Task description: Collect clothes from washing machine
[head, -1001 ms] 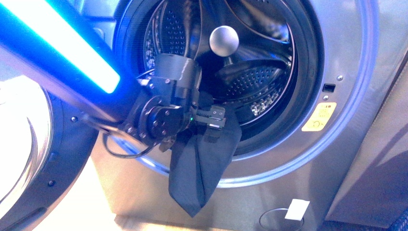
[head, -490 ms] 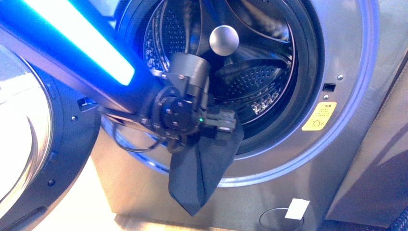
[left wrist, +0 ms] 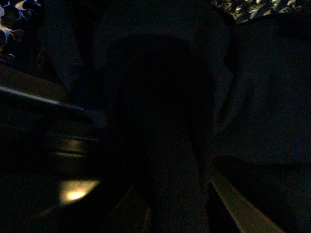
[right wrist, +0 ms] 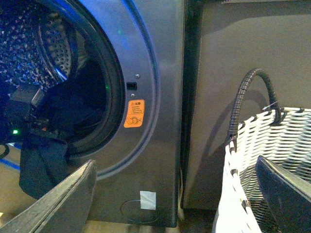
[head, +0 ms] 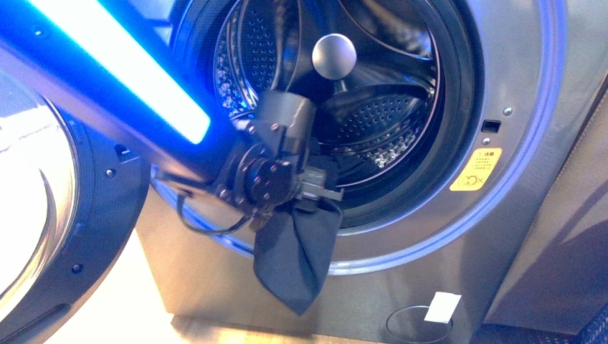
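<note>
Clothes [head: 294, 251], limp navy fabric, hang clamped in the left gripper [head: 320, 195] before the grey metallic washing machine [head: 516, 107] (left wrist view is dark); right gripper [right wrist: 175, 194] stands spread.

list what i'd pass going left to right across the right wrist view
clothes hanging down → orange sticker on the washing machine front → woven basket
</note>
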`<state>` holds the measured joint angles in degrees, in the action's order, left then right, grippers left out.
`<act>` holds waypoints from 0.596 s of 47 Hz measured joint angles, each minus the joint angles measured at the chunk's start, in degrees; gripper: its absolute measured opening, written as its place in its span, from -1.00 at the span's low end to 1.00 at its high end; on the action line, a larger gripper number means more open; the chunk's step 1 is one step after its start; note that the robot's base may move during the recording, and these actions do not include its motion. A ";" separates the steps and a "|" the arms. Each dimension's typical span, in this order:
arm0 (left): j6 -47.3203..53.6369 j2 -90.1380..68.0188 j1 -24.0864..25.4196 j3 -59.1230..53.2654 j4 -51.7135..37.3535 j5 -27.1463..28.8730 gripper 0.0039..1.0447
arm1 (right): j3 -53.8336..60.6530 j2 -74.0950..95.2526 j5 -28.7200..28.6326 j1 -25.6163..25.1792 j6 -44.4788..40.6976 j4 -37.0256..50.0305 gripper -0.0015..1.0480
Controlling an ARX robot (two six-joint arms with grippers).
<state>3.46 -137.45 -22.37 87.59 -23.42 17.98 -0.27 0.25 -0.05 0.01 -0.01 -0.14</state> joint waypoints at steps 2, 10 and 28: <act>-0.09 1.09 0.04 -1.90 -1.20 -0.74 -0.74 | 0.00 0.00 0.00 0.00 0.00 0.00 0.85; -0.63 5.53 0.09 -9.35 -5.42 -3.13 -0.83 | 0.00 0.00 0.00 0.00 0.00 0.00 0.85; -0.37 23.26 -1.11 -29.20 -14.32 -10.58 -0.84 | 0.00 0.00 0.00 0.00 0.00 0.00 0.85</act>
<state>3.09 -114.19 -23.49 58.39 -37.74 7.40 -0.27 0.25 -0.05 0.01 -0.01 -0.14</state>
